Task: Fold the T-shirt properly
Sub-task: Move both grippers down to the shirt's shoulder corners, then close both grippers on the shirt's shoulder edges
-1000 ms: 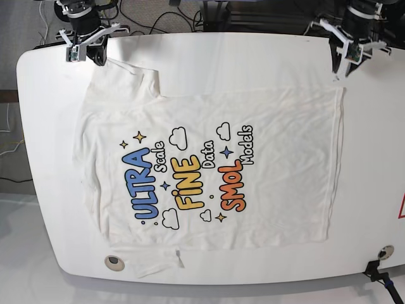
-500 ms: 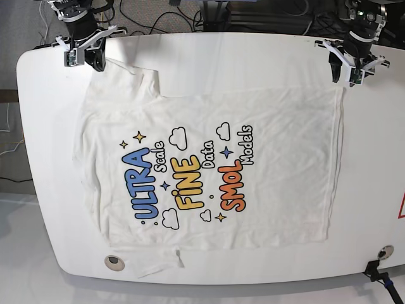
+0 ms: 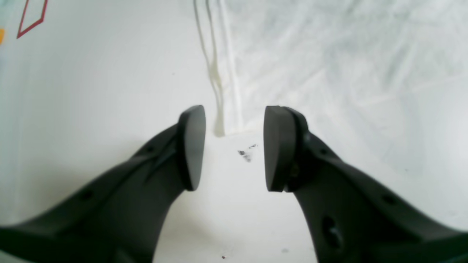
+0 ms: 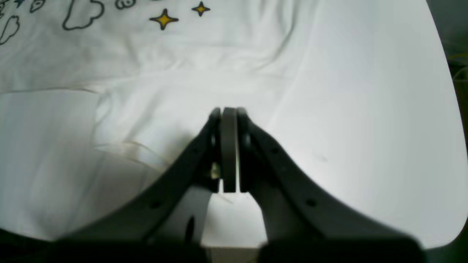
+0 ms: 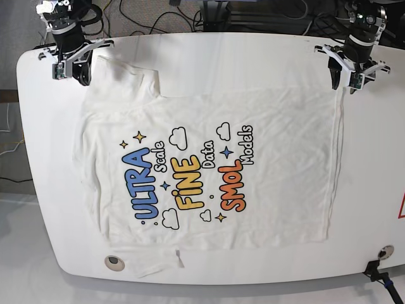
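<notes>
The T-shirt [image 5: 209, 168] is spread print-up on the desk [image 5: 209, 50]. The left claw [image 3: 234, 148] stands open just before the hem corner; the right claw [image 4: 228, 149] is closed above sleeve cloth. Both layers should be caught.

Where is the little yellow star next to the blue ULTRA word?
In the base view, the yellow star sits on the T-shirt, left of middle, just above the ULTRA lettering.
</notes>
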